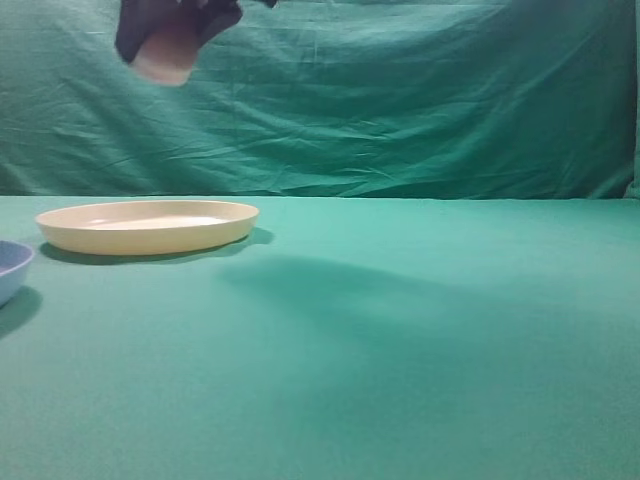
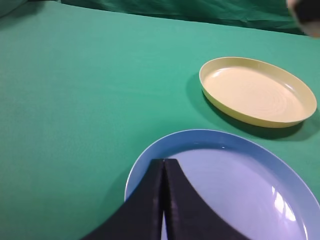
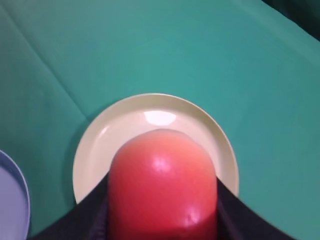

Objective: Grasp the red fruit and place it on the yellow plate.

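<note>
The red fruit (image 3: 164, 185) is smooth and domed, and my right gripper (image 3: 164, 205) is shut on it, with a dark finger on each side. It hangs high above the yellow plate (image 3: 95, 145), which lies directly below in the right wrist view. In the exterior view the fruit's pale base (image 1: 162, 58) shows under the right gripper (image 1: 180, 25) at the top left, well above the yellow plate (image 1: 150, 236). My left gripper (image 2: 164, 162) is shut with nothing in it, over a light blue dish (image 2: 240, 190). The yellow plate (image 2: 260, 95) holds nothing.
The light blue dish (image 1: 12, 264) sits at the left edge, just in front of the yellow plate. A green cloth (image 1: 420, 340) covers the table, and a green curtain (image 1: 420, 100) hangs behind it.
</note>
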Motion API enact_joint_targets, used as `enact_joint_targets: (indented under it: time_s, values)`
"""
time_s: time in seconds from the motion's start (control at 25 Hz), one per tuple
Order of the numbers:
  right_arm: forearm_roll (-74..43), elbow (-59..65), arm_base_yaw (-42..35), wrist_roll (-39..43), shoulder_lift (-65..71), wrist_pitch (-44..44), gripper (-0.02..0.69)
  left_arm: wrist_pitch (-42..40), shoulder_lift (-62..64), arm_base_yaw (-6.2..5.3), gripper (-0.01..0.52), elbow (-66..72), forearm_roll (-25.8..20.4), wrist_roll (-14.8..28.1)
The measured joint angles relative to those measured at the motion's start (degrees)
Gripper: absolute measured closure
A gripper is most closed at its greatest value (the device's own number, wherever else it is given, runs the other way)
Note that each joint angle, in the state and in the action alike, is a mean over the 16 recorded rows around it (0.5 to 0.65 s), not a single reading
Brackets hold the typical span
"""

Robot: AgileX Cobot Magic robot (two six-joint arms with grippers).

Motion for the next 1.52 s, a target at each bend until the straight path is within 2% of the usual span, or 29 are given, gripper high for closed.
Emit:
enact_joint_targets:
  time_s: [0.28,0.72,0.88,1.0,1.36,1.52]
  values:
    - [0.2,-8.0,5.5,-1.8,10.5,-4.3,0.334,0.0,0.0,0.00,0.514,0.0,0.0,0.0]
    - [-2.8,-12.2,7.4,-2.1,18.5,-7.5,0.118,0.0,0.0,0.00,0.514,0.0,0.0,0.0]
    - [-4.6,-14.3,7.4,-2.1,17.3,-6.1,0.098,0.0,0.0,0.00,0.514,0.0,0.0,0.0]
    - [-5.8,-16.1,7.4,-2.1,15.2,-4.0,0.163,0.0,0.0,0.00,0.514,0.0,0.0,0.0]
    - [-7.1,-18.9,7.4,0.7,4.7,7.3,0.513,0.0,0.0,0.00,0.514,0.0,0.0,0.0]
    - [-7.2,-18.1,7.4,2.6,-1.5,11.8,0.621,0.0,0.0,0.00,0.514,0.0,0.0,0.0]
